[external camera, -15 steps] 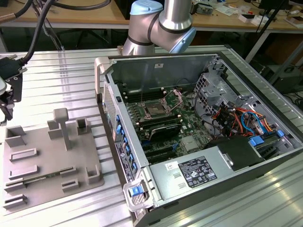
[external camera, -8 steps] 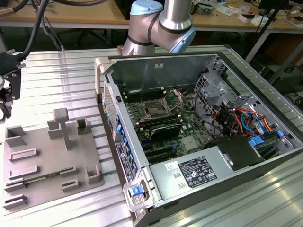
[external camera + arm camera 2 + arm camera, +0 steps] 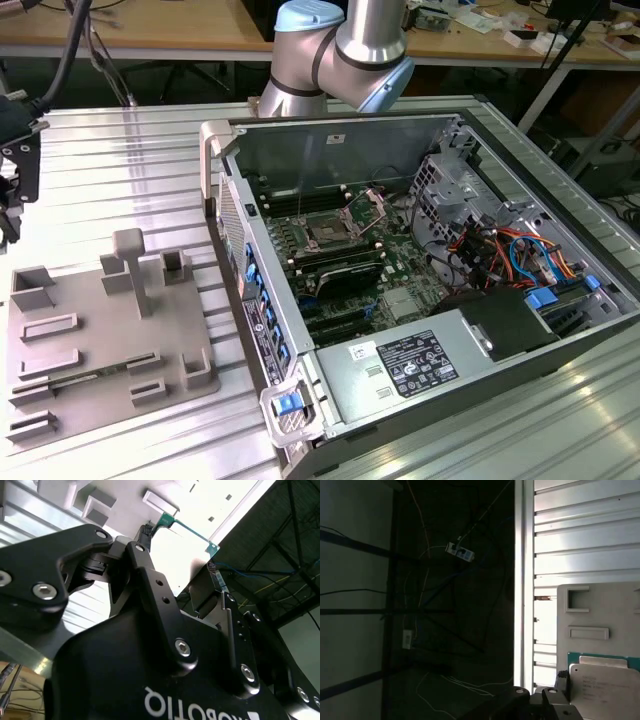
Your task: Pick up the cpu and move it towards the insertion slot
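In both wrist views the cpu (image 3: pixel 182 547) (image 3: pixel 602 682), a flat square chip with a pale metal top and a thin green rim, sits between my gripper's (image 3: pixel 179 554) black fingers (image 3: pixel 562 681). The gripper is shut on its edges and holds it above the grey fixture plate (image 3: pixel 600 620). In the exterior view the gripper (image 3: pixel 14 175) hangs at the far left edge, over the table beside the fixture plate (image 3: pixel 100 320). The insertion slot (image 3: pixel 328 232), a square socket with a dark centre and a raised metal frame, lies on the green board inside the open computer case, well to the exterior view's right of the gripper.
The open computer case (image 3: pixel 215 150) stands on the ribbed metal table (image 3: pixel 120 160), with a silver power-supply box (image 3: pixel 410 365) at its near end and cable bundles (image 3: pixel 500 250) on the exterior view's right. The arm's base (image 3: pixel 340 50) rises behind the case. Raised blocks (image 3: pixel 130 265) stand on the fixture plate.
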### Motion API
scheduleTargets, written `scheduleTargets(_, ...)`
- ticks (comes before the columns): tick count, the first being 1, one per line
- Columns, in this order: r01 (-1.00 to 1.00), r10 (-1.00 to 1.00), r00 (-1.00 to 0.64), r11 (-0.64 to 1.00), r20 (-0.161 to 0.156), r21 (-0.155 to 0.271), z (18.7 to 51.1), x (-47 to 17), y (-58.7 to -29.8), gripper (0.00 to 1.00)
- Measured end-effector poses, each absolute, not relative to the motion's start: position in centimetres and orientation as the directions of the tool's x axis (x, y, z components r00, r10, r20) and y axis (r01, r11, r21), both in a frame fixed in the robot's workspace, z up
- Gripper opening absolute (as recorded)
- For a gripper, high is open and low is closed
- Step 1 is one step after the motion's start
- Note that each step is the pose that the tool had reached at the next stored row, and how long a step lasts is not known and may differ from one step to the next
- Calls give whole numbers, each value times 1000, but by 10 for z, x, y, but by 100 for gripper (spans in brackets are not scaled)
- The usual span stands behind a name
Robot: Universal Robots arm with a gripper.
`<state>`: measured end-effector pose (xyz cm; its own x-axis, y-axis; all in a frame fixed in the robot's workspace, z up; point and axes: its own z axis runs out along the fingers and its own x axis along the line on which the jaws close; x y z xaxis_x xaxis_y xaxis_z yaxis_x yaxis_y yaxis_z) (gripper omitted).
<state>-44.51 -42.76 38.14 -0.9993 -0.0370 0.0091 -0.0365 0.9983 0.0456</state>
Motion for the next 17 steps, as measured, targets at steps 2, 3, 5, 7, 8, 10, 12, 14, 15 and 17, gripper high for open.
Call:
scheduleTargets(2,-37,-37,-999,998,9,46,384,-445,-428,55)
scheduleTargets(3,-37,-37,-999,998,9,46,386,-445,-428,55)
scheduleTargets(5,-37,-37,-999,998,9,46,391,-445,-428,55)
scheduleTargets(7,-37,-37,-999,998,9,46,394,-445,-428,55)
scheduleTargets(8,-37,-37,-999,998,9,46,395,-445,-428,55)
scheduleTargets(10,-37,-37,-999,998,9,46,396,-445,-428,55)
scheduleTargets(12,-37,-37,-999,998,9,46,399,-445,-428,55)
scheduleTargets(14,-37,-37,-999,998,9,46,400,-445,-428,55)
scheduleTargets(15,-37,-37,-999,998,9,46,402,-445,-428,55)
scheduleTargets(17,-37,-37,-999,998,9,46,403,-445,-428,55)
